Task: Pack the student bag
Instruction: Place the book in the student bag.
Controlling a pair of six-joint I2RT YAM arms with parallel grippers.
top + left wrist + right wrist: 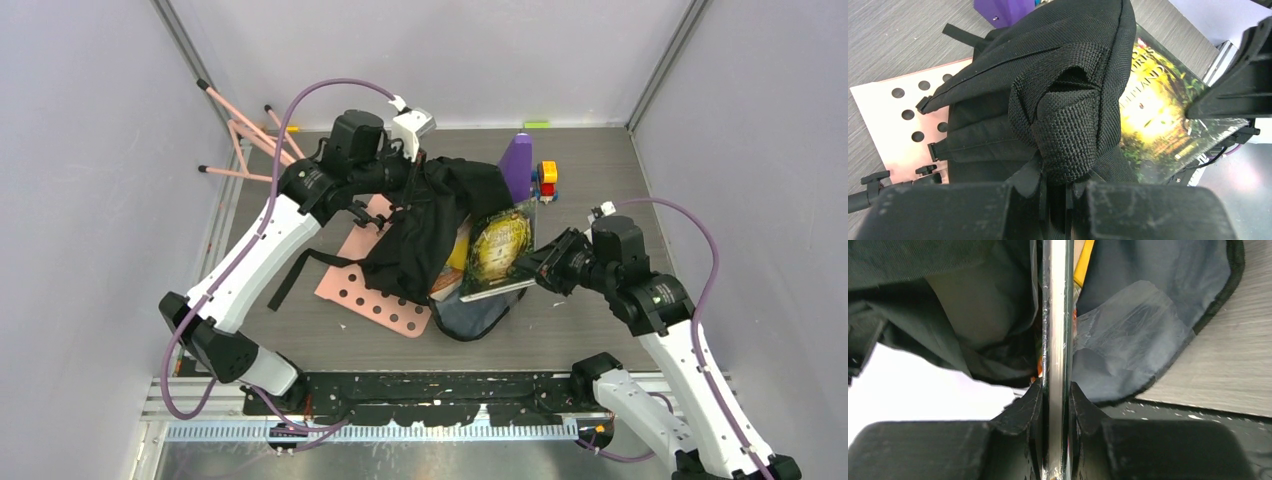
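Both clamped: left hand [1058, 187] on the webbing loop [1068, 135] of the student bag [430, 230], bunched on the counter [600, 170] over a pink perforated board [375, 295]; right hand [1057, 400] on a book [497, 245] at its mouth. Yellow item [458, 250] inside mostly hidden.
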